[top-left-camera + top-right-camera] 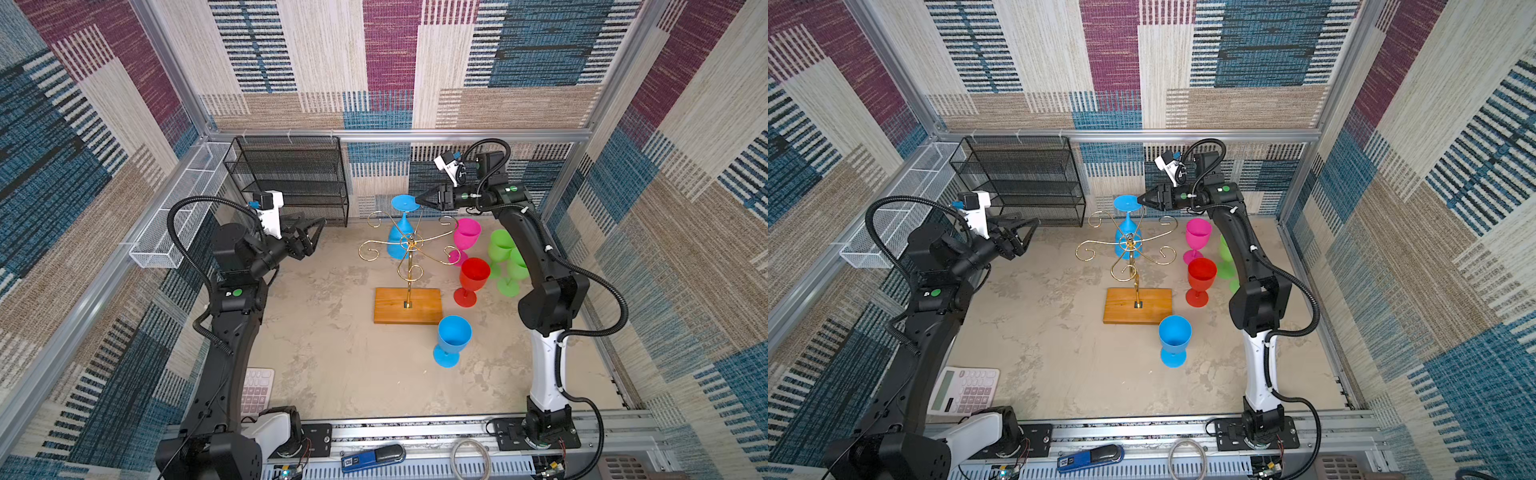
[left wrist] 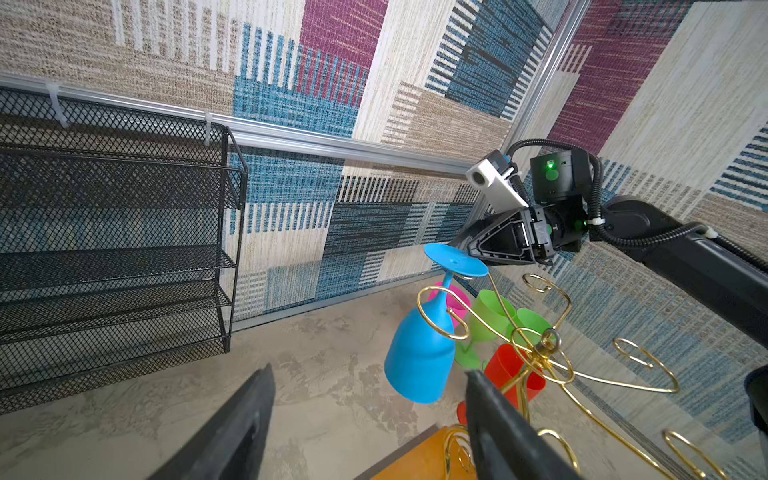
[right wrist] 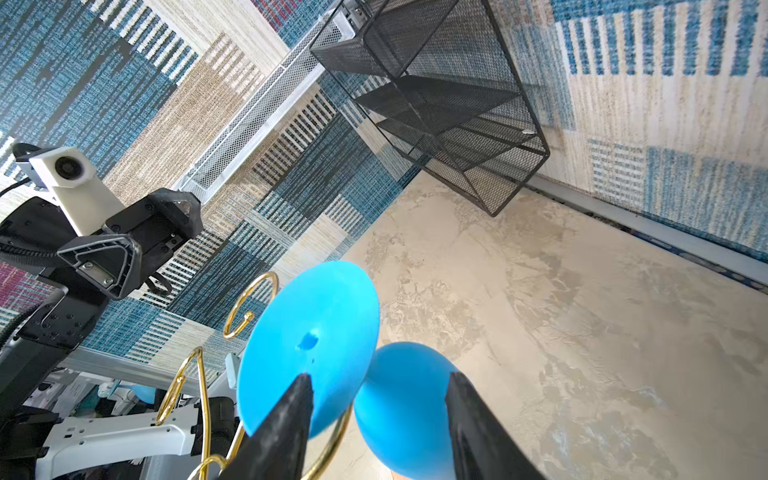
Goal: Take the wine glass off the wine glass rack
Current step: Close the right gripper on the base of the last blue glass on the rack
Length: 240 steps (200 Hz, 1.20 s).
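Nearest, a calculator [image 1: 963,390] lies at the table's 7 o'clock. One upright blue glass [image 1: 453,338] stands just beside the rack [image 1: 407,305], at its 5 o'clock. The rack is thin gold wire with curled arms on a rectangular wooden base. At its 3 o'clock stand one red glass [image 1: 471,278], two green glasses [image 1: 503,245] and one pink glass [image 1: 466,235], all matte, opaque goblets.

The wine glass [image 1: 399,243], also blue and the sixth glass, hangs bowl-down from an arm at the rack's 12 o'clock. The right gripper [image 3: 379,376] is partly spread, one fingertip [image 3: 291,407] at the round foot's rim, nothing pinched. The left gripper [image 2: 370,374] is at 9 o'clock, spread wide, empty.

Farthest are one black mesh shelf [image 1: 291,178] and one white mesh basket [image 1: 183,216].
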Motion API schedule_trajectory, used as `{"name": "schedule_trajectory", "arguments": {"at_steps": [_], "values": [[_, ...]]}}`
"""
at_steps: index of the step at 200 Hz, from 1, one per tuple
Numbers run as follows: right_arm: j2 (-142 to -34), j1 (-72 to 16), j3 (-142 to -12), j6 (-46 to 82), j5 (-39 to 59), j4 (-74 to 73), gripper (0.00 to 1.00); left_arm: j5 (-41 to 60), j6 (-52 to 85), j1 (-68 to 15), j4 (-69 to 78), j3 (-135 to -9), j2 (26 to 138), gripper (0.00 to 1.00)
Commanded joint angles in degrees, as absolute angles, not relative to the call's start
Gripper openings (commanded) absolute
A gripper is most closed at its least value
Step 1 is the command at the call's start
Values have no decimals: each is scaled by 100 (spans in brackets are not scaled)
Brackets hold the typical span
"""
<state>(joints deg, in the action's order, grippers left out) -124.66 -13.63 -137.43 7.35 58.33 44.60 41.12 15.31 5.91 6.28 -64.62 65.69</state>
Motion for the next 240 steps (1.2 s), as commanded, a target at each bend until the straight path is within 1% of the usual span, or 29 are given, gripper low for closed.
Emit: {"name": "schedule_trajectory", "arguments": {"at_steps": [1, 47, 72, 110, 141, 173, 196, 240], "values": [[-12463, -1388, -13808, 710, 5898, 4405, 54, 4271, 1705, 626, 966, -6443, 6579, 75], [-12489, -1414, -13968, 879, 5956, 4302, 54, 4306, 1797, 674, 1061, -6399, 6572, 75], [-12472, -1482, -14036, 812, 5797, 4389, 57, 4331, 1865, 690, 1131, -6374, 6577, 75], [-12510, -1588, -14096, 700, 5480, 4554, 57, 4358, 1957, 723, 1230, -6348, 6583, 75], [-12603, -1643, -14288, 650, 5391, 4700, 49, 4386, 2007, 739, 1282, -6338, 6597, 75], [-12592, -1652, -14304, 650, 5277, 4737, 38, 4411, 2039, 782, 1333, -6329, 6592, 75], [-12590, -1652, -14306, 633, 5241, 4798, 32, 4418, 2105, 824, 1386, -6313, 6592, 75], [-12524, -1648, -14309, 746, 5194, 4752, 22, 4482, 2226, 892, 1519, -6280, 6603, 75]]}}
